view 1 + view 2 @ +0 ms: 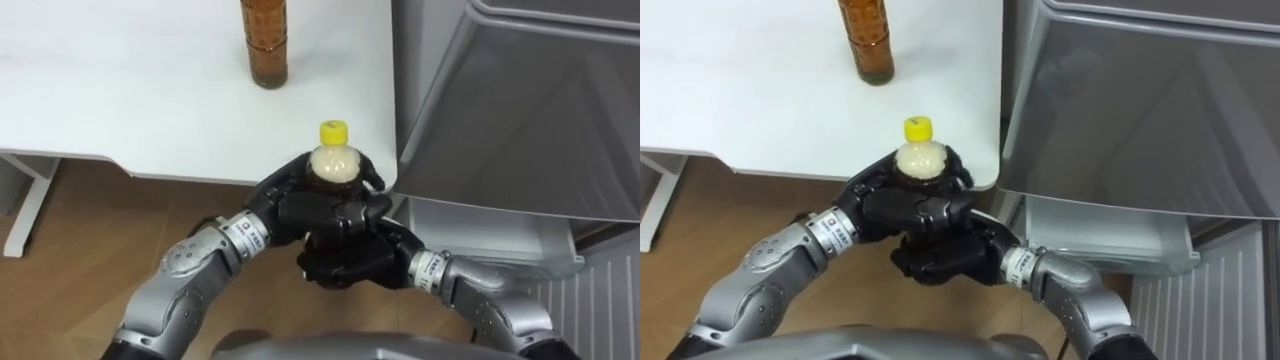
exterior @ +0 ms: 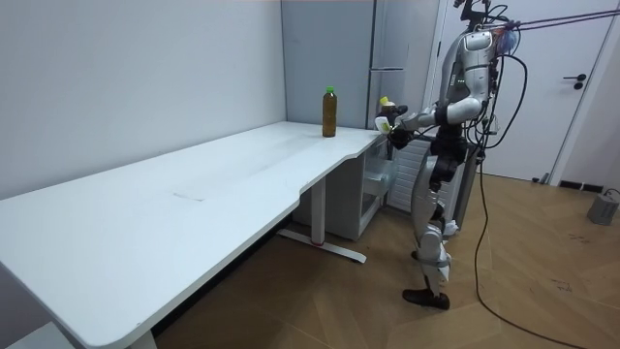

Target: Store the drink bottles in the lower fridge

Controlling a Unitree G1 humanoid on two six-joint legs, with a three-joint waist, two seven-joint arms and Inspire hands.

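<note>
White table (image 1: 120, 90) fills upper left; brown bottle (image 1: 265, 45) stands there, top cut off. At centre, left hand (image 1: 292, 207) and right hand (image 1: 342, 262) both curl around yellow-capped bottle (image 1: 334, 165), its body mostly hidden. Fridge (image 1: 520, 110) at right.

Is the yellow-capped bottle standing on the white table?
No, the left robot hand and the right robot hand are both curled round the yellow-capped bottle, holding it in the air just off the corner of the white table.
</note>
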